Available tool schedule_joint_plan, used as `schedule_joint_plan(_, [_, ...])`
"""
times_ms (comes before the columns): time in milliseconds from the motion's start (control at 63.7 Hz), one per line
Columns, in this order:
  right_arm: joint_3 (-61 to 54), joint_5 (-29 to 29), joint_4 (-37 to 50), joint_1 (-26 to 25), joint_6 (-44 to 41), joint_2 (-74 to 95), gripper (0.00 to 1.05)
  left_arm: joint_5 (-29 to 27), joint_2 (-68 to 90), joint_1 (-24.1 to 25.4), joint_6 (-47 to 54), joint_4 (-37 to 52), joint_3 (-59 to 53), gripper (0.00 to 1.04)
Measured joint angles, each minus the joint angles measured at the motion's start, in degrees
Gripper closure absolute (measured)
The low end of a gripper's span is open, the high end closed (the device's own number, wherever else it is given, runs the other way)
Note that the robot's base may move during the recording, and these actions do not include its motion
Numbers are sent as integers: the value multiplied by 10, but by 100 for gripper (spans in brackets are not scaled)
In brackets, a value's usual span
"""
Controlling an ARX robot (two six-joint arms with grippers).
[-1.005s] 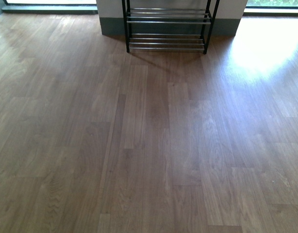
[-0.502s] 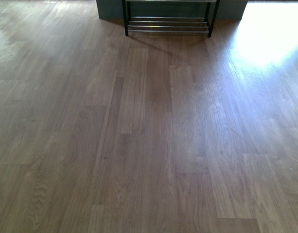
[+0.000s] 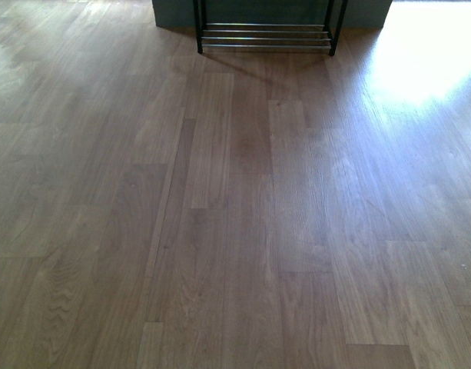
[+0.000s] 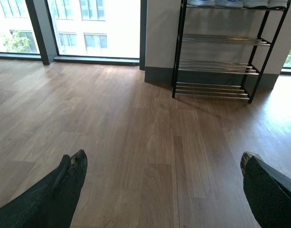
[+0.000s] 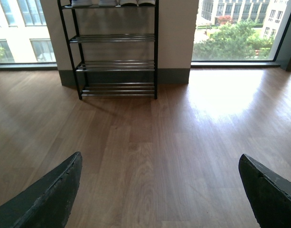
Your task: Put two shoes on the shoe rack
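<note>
The shoe rack (image 4: 216,52) is standing far out in front of both grippers, against a pale wall between big windows. Its long side is running across the way the grippers are pointing. It is showing black metal side frames and shelves made of thin shiny rods.

The left gripper (image 4: 162,164) is hanging wide open with nothing in it. Its two dark, rough-looking fingers (image 4: 71,171) are spread far apart. The right gripper (image 5: 159,164) is wide open and empty too.

Shoes (image 4: 238,3) are already sitting on the top shelf, high up and well ahead of the grippers. Only their pale bottoms are showing, so it is hard to tell which shoes they are. The right wrist view is showing the same row of shoes (image 5: 114,2) at the top. No shoes are lying on the floor (image 3: 235,231) near either gripper. The floor is smooth brown wood planks, with a bright patch of sun shining on one side.

The front view is showing only the lowest shelf of the rack, and no arm.

The rack is looking about as far from one gripper as from the other. With both grippers empty and shoes up on the rack, the job is probably close to done.
</note>
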Motion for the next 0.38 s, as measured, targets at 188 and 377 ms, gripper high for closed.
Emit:
schedule_joint_plan(188, [0, 0, 0, 0, 0, 0, 9, 0, 0, 0, 0, 0, 0, 9])
schedule_joint_plan(377, [0, 0, 0, 0, 0, 0, 9, 0, 0, 0, 0, 0, 0, 9])
